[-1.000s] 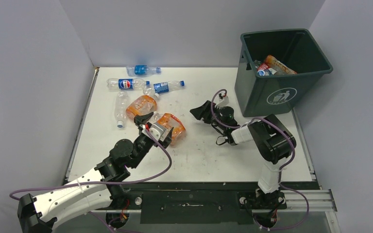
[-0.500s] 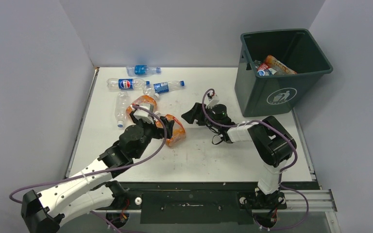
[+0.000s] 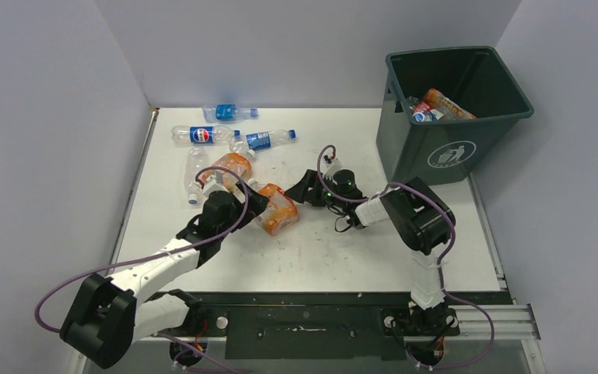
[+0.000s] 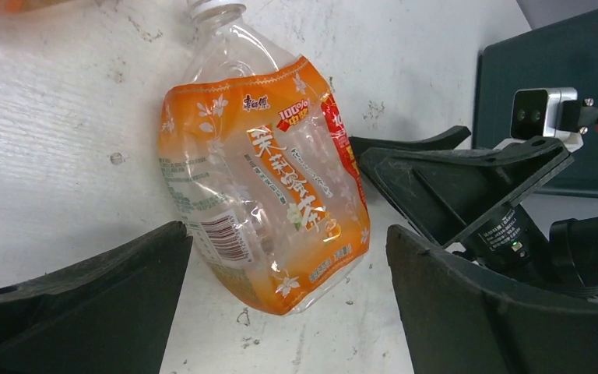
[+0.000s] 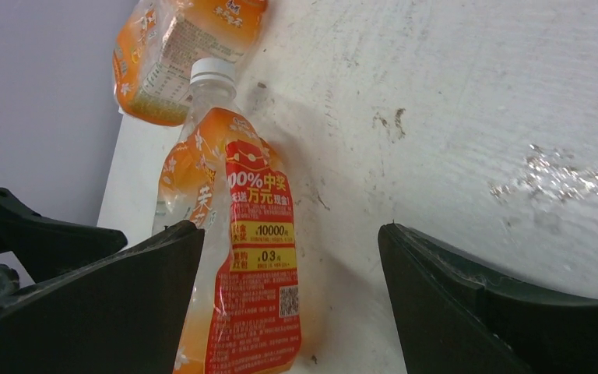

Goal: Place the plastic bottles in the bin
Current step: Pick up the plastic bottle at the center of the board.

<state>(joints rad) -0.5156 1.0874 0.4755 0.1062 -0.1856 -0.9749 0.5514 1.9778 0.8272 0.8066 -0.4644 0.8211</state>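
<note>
A crushed orange-labelled plastic bottle (image 3: 277, 212) (image 4: 265, 187) (image 5: 243, 265) lies on the white table between both grippers. My left gripper (image 3: 254, 201) (image 4: 288, 312) is open at its base end, with the bottle's bottom just ahead of the fingers and untouched. Facing it from the right, my right gripper (image 3: 297, 192) (image 5: 292, 304) is open beside the bottle's middle; I cannot tell if it touches. A second orange bottle (image 3: 230, 165) (image 5: 179, 54) lies behind. The dark bin (image 3: 467, 152) stands back right with bottles (image 3: 438, 104) inside.
Clear bottles with blue labels (image 3: 201, 135) (image 3: 263, 139) (image 3: 230, 112) and a plain clear one (image 3: 193, 176) lie at the back left. Grey walls close in the table's left, back and right. The right gripper (image 4: 467, 179) shows close by in the left wrist view.
The left arm swung lower and to the left of the orange bottle. The right gripper slid left towards the bottle and opened wider.
</note>
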